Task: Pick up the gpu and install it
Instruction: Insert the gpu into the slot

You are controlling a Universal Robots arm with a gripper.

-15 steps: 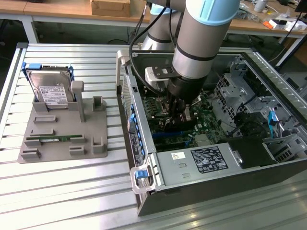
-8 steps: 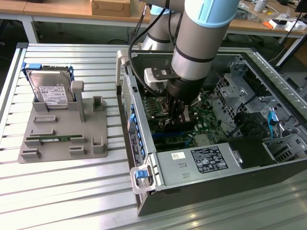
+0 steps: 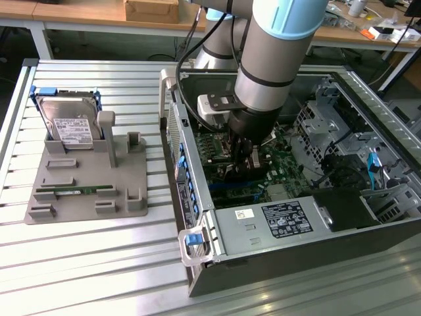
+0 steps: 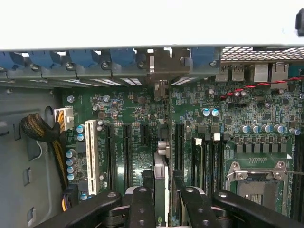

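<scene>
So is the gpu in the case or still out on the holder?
In the case: the gpu stands on edge between the gripper fingers over the motherboard slots. Fully seated: cannot tell.

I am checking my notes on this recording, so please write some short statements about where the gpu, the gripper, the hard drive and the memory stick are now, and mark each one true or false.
1. The gripper is down inside the open computer case. True.
2. The gpu lies on the grey holder. False: it stands on edge between the gripper fingers, over the motherboard.
3. The hard drive stands in the grey holder. True.
4. The memory stick is in the case. False: it lies in the holder.
5. The case lies on its side, opened. True.
</scene>
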